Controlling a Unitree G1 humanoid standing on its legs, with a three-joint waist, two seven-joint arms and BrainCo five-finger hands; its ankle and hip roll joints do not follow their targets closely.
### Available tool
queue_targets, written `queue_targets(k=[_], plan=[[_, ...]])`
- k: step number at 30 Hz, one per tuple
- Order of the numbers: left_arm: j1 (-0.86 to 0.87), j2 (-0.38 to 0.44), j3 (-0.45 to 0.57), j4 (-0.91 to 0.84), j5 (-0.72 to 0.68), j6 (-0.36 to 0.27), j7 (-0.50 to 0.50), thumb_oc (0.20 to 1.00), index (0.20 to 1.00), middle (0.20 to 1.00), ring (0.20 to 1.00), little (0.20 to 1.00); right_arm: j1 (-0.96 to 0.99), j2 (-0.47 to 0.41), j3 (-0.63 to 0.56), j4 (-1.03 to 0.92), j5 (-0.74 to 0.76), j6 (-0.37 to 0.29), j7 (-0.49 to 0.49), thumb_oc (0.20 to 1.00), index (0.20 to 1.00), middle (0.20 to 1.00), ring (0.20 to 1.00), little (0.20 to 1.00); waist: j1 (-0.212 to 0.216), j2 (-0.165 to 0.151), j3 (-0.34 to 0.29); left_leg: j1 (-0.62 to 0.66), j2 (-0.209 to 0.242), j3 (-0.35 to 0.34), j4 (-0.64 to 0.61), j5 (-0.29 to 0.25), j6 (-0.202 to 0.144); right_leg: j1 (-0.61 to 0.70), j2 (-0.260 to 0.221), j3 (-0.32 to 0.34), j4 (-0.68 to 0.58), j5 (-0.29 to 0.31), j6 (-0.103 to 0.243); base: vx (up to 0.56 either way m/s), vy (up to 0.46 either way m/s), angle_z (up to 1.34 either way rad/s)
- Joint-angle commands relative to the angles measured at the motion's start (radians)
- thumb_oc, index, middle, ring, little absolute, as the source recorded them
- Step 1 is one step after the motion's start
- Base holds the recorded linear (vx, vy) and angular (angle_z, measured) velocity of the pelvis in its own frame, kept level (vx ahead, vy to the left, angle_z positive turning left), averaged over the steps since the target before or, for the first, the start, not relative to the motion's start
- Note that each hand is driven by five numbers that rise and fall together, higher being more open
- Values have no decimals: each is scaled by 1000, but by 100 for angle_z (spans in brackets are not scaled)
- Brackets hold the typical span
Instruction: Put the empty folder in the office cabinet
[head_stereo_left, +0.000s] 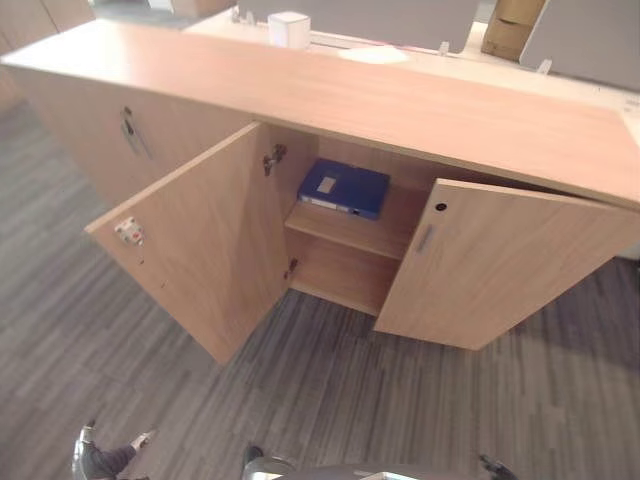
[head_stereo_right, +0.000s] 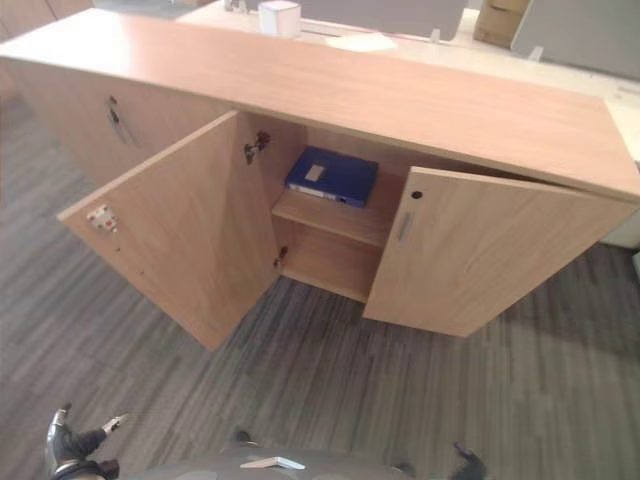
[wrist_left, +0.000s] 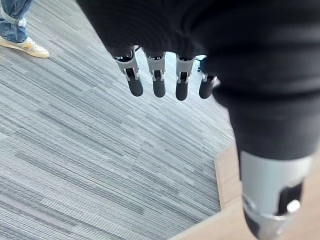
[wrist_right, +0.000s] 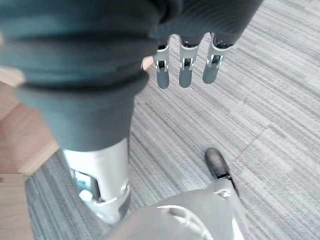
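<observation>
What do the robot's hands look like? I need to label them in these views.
Each hand, left hand and right hand, wears a dark ribbed cover over its back and wrist. Silver fingers with dark rounded tips stick out in a row; a thicker silver-grey thumb sits apart.

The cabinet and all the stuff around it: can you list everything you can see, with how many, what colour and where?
Office cabinet: one, light wood, long and low, standing on the carpet.
Cabinet doors: more than two, light wood, two swung open and the left section's shut; the right door has a small silver handle.
Folder: one, blue with a white label, lying flat on the upper shelf inside the cabinet.
White box: one, on the surface behind the cabinet top.
Cardboard box: one, brown, far behind the cabinet.
Carpet: grey, striped, all over the floor.
Person's shoe: one, pale, below a blue trouser leg, on the carpet.
Left hand: fingers straight, holding nothing, above the carpet.
Right hand: fingers straight, holding nothing, above the carpet.
</observation>
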Motion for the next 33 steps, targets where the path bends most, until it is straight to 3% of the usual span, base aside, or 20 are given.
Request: queue_targets(k=[1, 7, 8, 10, 13, 18, 27, 33], plan=[[26, 87, 67, 37, 24, 3, 55, 1000, 1000, 1000, 1000, 1000, -48, -96, 2, 17, 46, 1, -35, 1000, 1000, 1000, 1000, 1000, 47, 59, -46, -86, 62, -44, 17, 48, 28, -22, 18, -5, 19, -44, 7, -12, 99, 31], [2, 153, 103, 105, 19, 6, 87, 1000, 1000, 1000, 1000, 1000, -52, -75, -1, -6, 81, -1, -48, 1000, 1000, 1000, 1000, 1000, 48, 4, -30, -91, 25, -36, 20, 18, 49, -47, -10, 18, 20, -10, 29, -30, 101, 5], [-15, 194, 111, 138, 14, 6, 95, 1000, 1000, 1000, 1000, 1000, -46, -66, -2, -4, 96, -1, -50, 1000, 1000, 1000, 1000, 1000, 40, -26, -22, -82, 1, -24, 16, 3, 65, -60, -24, 37, 20, 13, 42, -23, 89, -2], [-16, 195, 111, 138, 14, 5, 95, 1000, 1000, 1000, 1000, 1000, -46, -65, -2, -4, 96, -1, -50, 1000, 1000, 1000, 1000, 1000, 41, -27, -22, -82, 0, -23, 15, 3, 65, -60, -24, 38, 20, 14, 43, -20, 74, -10], [-39, 251, 114, 152, 15, 3, 97, 1000, 1000, 1000, 1000, 1000, -39, -56, -1, -10, 105, -1, -52, 1000, 1000, 1000, 1000, 1000, 28, -57, -14, -70, -19, -8, 11, -11, 77, -72, -32, 59, 21, 32, 53, -20, 69, -20], [-102, 348, 101, 231, 14, 3, 91, 1000, 1000, 1000, 1000, 1000, -29, -43, 10, -26, 120, -8, -59, 1000, 1000, 1000, 1000, 1000, -18, -109, 4, -40, -49, 33, 7, -33, 100, -110, -46, 119, 24, 77, 72, -25, 86, -30], [-216, 532, 99, 342, 12, -1, 97, 1000, 1000, 1000, 1000, 1000, -8, -23, 37, -46, 137, -15, -65, 1000, 1000, 1000, 1000, 1000, -70, -176, 33, 14, -74, 102, 1, -69, 116, -149, -58, 194, 34, 151, 92, -10, 58, -30], [-282, 591, 62, 382, 15, -1, 83, 1000, 1000, 1000, 1000, 1000, -3, -20, 54, -70, 153, -21, -65, 1000, 1000, 1000, 1000, 1000, -108, -215, 36, 29, -86, 123, 2, -81, 122, -162, -64, 217, 39, 177, 92, -3, 21, -12]])
